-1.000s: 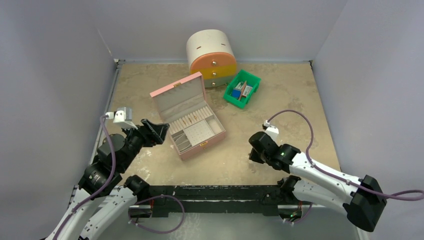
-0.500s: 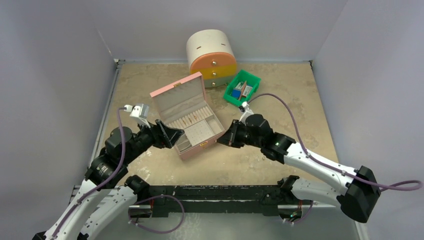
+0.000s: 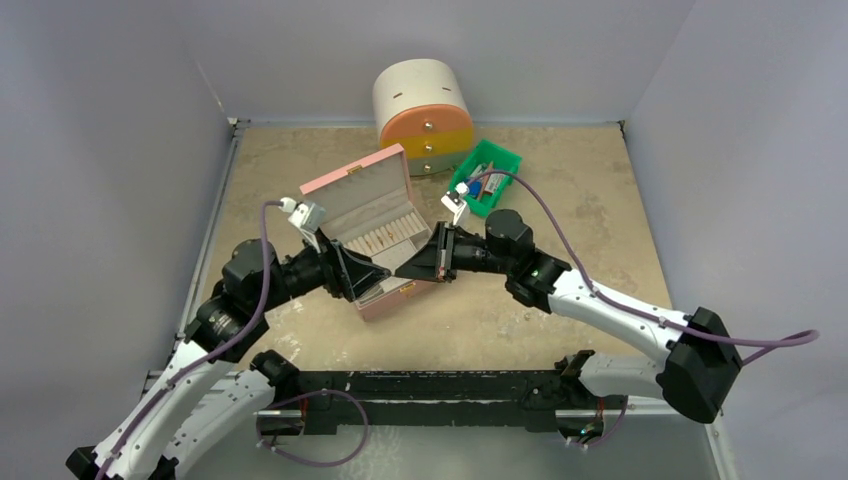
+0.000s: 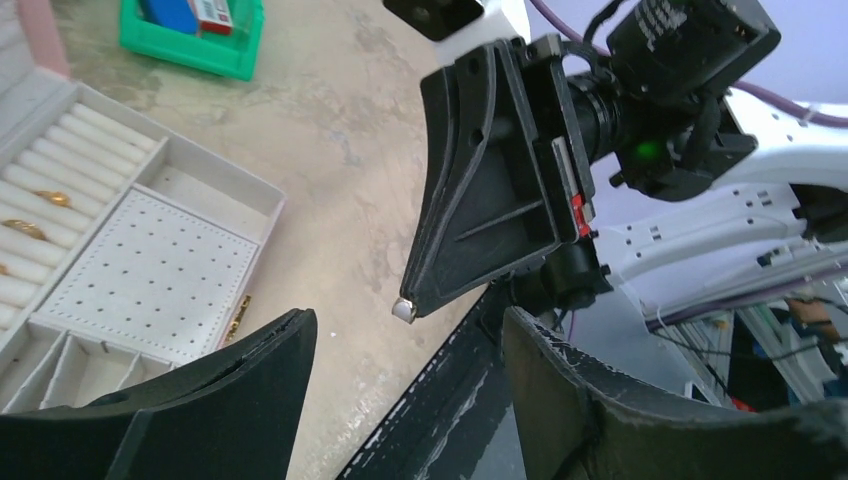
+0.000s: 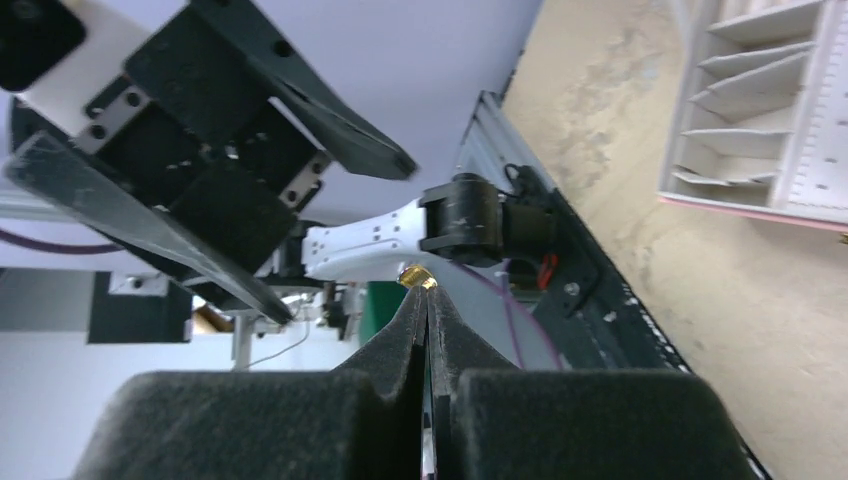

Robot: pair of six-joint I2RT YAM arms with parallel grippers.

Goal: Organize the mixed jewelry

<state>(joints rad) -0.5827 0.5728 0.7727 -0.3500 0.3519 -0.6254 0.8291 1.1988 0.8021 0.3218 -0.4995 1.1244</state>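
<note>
My right gripper [image 3: 403, 269] is shut on a tiny gold-coloured stud with a pale head [image 4: 403, 310], pinched at the very fingertips; it also shows in the right wrist view [image 5: 417, 277]. My left gripper [image 3: 372, 279] is open and empty, tip to tip with the right one, and the stud hangs between its spread fingers [image 4: 560, 390]. Both hover over the front edge of the open pink jewelry box [image 3: 392, 165]. Three gold rings [image 4: 50, 198] sit in the box's ring rolls. The silvery hoop is not in view.
A green bin [image 3: 505, 178] of coloured items stands behind the right arm. A round drawer chest [image 3: 422, 115] stands at the back wall. The box's dotted stud panel [image 4: 150, 270] and small compartments [image 5: 740, 150] lie just below the grippers.
Both arms have swung inward. The right gripper came from the table's right side leftward, the left gripper moved right, and they now meet over the box front.
</note>
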